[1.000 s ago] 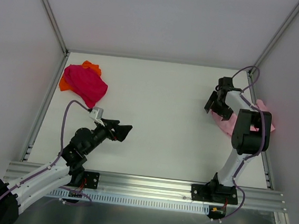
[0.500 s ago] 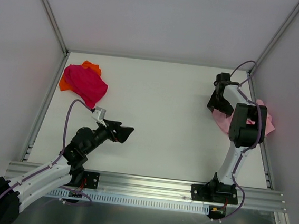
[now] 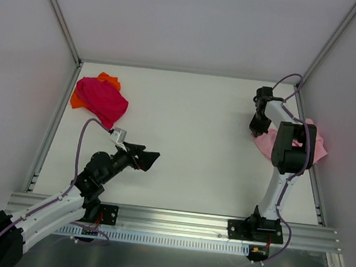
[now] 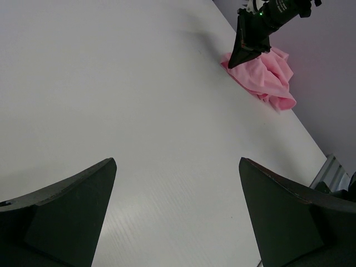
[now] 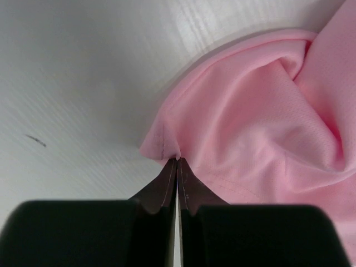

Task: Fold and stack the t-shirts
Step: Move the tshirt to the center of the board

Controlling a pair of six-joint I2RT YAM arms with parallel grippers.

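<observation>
Right gripper (image 5: 177, 161), clamped on a mere hem corner of the crumpled light pink cloth t-shirt (image 5: 250, 111) at frame right, risks slippage on lifting; left gripper (image 4: 177, 167) gapes wide, empty.

Both arms are white tubular links joined by black joint housings. The left arm (image 3: 64, 201), at the lower left of the frame, has a thin purple cable (image 3: 80, 142) running along it and a small pale grey camera block (image 3: 118, 134) at the wrist. Its left claw (image 3: 153, 161) is matte black with broad wedge-shaped fingers (image 4: 67, 217). The right arm (image 3: 284, 175) has a matching purple lead (image 3: 292, 76), a black base plate (image 3: 257, 231), and a black right claw (image 3: 254, 131) whose fingertips (image 5: 164, 189) taper thin.
</observation>
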